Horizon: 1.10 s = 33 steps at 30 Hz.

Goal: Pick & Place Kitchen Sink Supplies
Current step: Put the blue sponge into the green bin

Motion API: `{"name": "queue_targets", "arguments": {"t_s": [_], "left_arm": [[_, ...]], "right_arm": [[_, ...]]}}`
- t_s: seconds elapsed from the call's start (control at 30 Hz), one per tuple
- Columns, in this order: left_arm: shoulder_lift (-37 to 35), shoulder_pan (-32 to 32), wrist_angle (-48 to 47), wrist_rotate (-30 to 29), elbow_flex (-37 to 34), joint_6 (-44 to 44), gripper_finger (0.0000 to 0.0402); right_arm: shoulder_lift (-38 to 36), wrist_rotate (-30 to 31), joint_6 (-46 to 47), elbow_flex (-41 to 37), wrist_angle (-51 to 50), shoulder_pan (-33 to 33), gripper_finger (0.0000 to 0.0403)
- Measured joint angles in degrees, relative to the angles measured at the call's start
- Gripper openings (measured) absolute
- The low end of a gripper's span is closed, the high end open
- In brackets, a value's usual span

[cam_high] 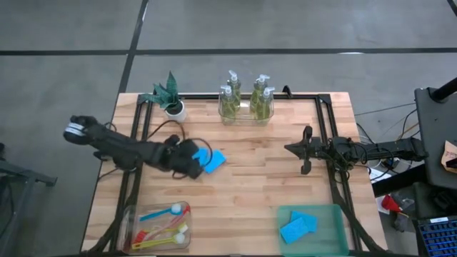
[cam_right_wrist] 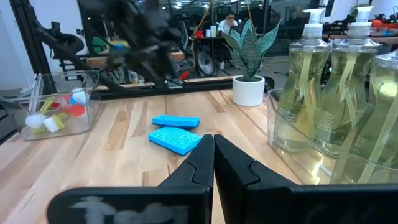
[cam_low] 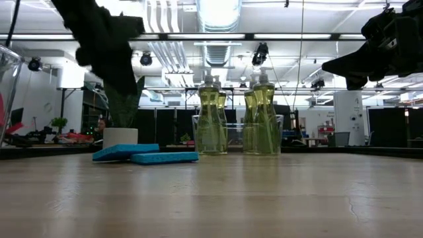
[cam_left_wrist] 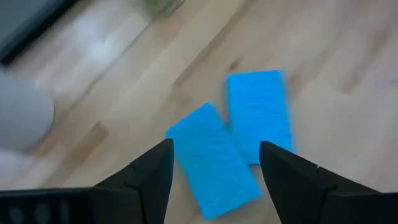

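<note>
Two blue sponges [cam_left_wrist: 214, 163] [cam_left_wrist: 258, 115] lie flat side by side on the wooden table, left of its middle [cam_high: 212, 160]. My left gripper [cam_left_wrist: 216, 148] hangs open above them, tilted downward, one finger on either side of the nearer sponge in its wrist view, touching nothing. Several pump bottles of yellow-green soap [cam_high: 246, 100] stand in a clear bin at the far edge. Coloured dish brushes [cam_high: 163, 221] lie in a clear bin at the near left. My right gripper [cam_high: 289, 148] is shut and level at the right, away from the supplies.
A small plant in a white pot [cam_high: 171, 100] stands at the far left, close behind my left arm. A green tray [cam_high: 335, 211] at the near right holds two more blue sponges [cam_high: 298, 226]. Bare wood lies between the loose sponges and the tray.
</note>
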Motion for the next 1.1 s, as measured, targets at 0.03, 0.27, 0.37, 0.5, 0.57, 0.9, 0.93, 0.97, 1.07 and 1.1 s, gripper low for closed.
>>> {"name": "queue_targets", "arguments": {"t_s": [0.03, 0.27, 0.37, 0.5, 0.57, 0.9, 0.93, 0.97, 1.07, 1.1], "left_arm": [[0.5, 1.7, 0.3, 0.9, -0.9, -1.3, 0.0229], [6.3, 7.1, 6.4, 3.9, -6.6, 1.0, 0.0229], [9.5, 7.2, 11.1, 4.4, -8.2, 4.7, 0.0229], [12.8, 7.2, 12.5, 4.6, -7.6, 5.8, 0.0229], [13.8, 7.2, 13.3, 4.9, -6.8, 5.7, 0.0229], [13.5, 7.2, 13.9, 6.4, -4.3, 5.6, 0.0229], [13.2, 7.1, 14.0, 6.4, -4.0, 5.4, 0.0229], [12.8, 6.9, 14.1, 6.4, -3.8, 5.3, 0.0229], [12.4, 6.4, 14.1, 6.9, -3.1, 5.2, 0.0229], [12.4, 6.4, 14.3, 7.7, -3.1, 5.2, 0.0229]], "right_arm": [[0.0, 0.0, 0.0, 0.0, 0.0, 0.0, 0.0009], [0.0, 0.0, 0.0, 0.0, 0.0, 0.0, 0.0009], [0.0, 0.0, 0.0, 0.0, 0.0, 0.0, 0.0009], [0.0, 0.0, 0.0, 0.0, 0.0, 0.0, 0.0008], [0.0, 0.0, 0.0, 0.0, 0.0, 0.0, 0.0009], [0.0, 0.0, 0.0, 0.0, 0.0, 0.0, 0.0009], [0.0, 0.0, 0.0, 0.0, 0.0, 0.0, 0.0008], [0.0, 0.0, 0.0, 0.0, 0.0, 0.0, 0.0009], [0.0, 0.0, 0.0, 0.0, 0.0, 0.0, 0.0009], [0.0, 0.0, 0.0, 0.0, 0.0, 0.0, 0.0009]]}}
